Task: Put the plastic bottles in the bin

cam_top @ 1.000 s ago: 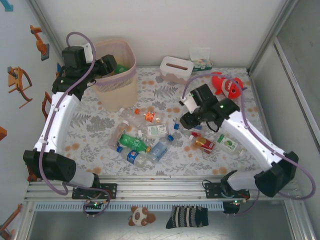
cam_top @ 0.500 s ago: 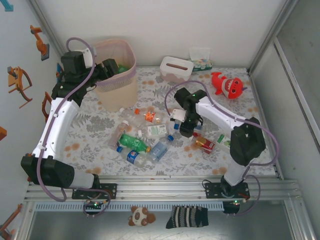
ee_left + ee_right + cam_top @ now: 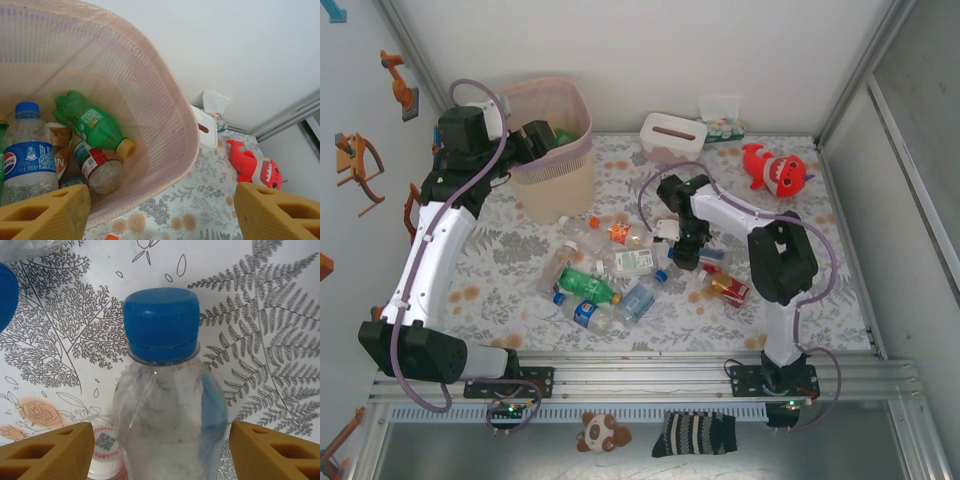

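Where overhead shows arm [image 3: 722, 208], wrist shows blue-capped bottle [image 3: 169, 395] (between fingers [image 3: 50, 452]).

The table [image 3: 500, 250] wears a white cloth printed with grey fern leaves and small orange-brown flowers. The bin [image 3: 170, 115] is beige, lined with a ribbed, translucent pale pink bag. In it, the green bottle [image 3: 92, 125] has a yellow cap, the blue-labelled bottle [image 3: 30, 155] is clear with a blue cap, and the red-labelled bottle [image 3: 97, 167] is clear. The blue-capped bottle [image 3: 167, 390] is clear plastic. The left gripper [image 3: 160, 216] and right gripper [image 3: 161, 450] are mustard yellow. The plush toy [image 3: 775, 172] is red with white teeth; the tissue box [image 3: 672, 138] is white.
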